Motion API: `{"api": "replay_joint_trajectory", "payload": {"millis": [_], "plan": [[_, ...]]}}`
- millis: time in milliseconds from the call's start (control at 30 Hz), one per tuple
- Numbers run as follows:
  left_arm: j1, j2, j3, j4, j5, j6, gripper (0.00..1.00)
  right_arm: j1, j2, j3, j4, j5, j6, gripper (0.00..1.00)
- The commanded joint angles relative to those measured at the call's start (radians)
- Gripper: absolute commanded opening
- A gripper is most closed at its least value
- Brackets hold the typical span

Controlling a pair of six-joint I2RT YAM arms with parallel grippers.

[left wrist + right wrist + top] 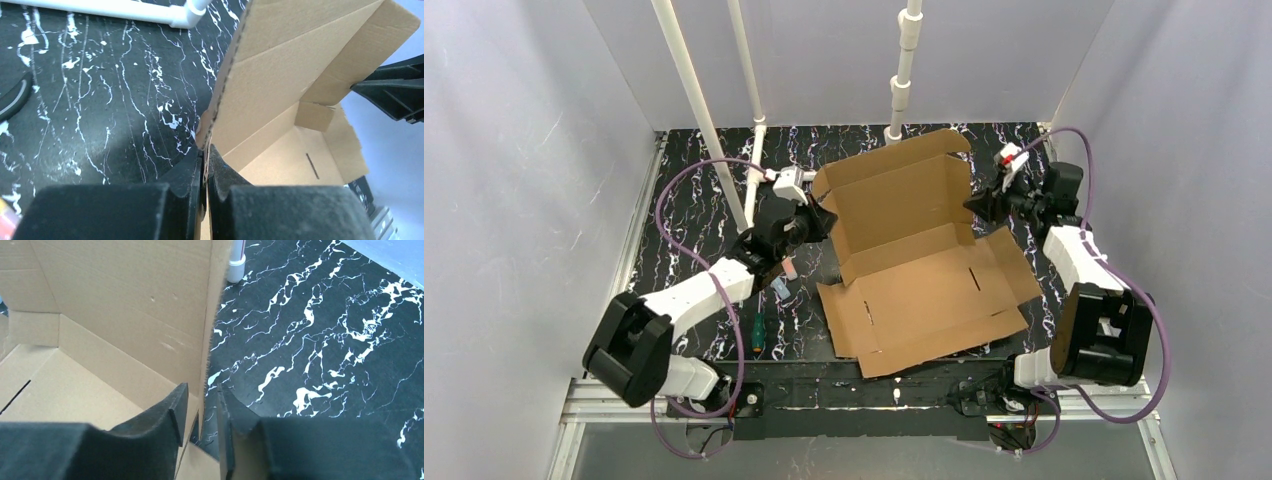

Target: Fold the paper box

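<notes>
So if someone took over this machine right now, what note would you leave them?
Left gripper: shut on the left wall edge of the paper box.
Right gripper: open, straddling the right wall edge, not clamped.
Box sits on the table, far half raised with walls up, near half flat.
Left to do: probably tuck the walls, then fold the near half over.

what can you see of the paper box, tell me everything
The paper box is plain brown corrugated cardboard, a die-cut sheet with creases, flaps and two slots. Its near panel lies flat on the black marbled table; the far part is raised, side walls upright. The left gripper pinches the left wall's edge; the right gripper straddles the right wall, gaps showing.
</notes>
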Motion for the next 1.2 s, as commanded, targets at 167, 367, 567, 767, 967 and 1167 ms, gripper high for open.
{"api": "replay_joint_trajectory", "payload": {"millis": [167,367,567,767,967,1167], "plan": [[-0.128,-0.233,-0.126,-0.057,-0.498,-0.168,0.0,0.001,0.075,0.244,-0.502,0.116,-0.036,0.76],[-0.163,-0.349,-0.21,-0.097,-0.553,-0.188,0.0,-0.076,-0.009,0.116,-0.468,0.175,-0.031,0.9],[-0.174,-0.432,-0.257,-0.122,-0.509,-0.131,0.0,-0.159,0.048,0.073,-0.389,0.22,0.017,0.92],[-0.179,-0.524,-0.314,-0.144,-0.447,-0.096,0.0,-0.163,0.153,0.064,-0.358,0.145,0.092,0.91],[-0.193,-0.578,-0.388,-0.151,-0.435,-0.173,0.0,-0.157,0.195,-0.023,-0.234,0.229,0.274,0.86],[-0.219,-0.581,-0.401,-0.149,-0.421,-0.18,0.0,-0.129,0.229,-0.04,-0.213,0.242,0.299,0.82]]}}
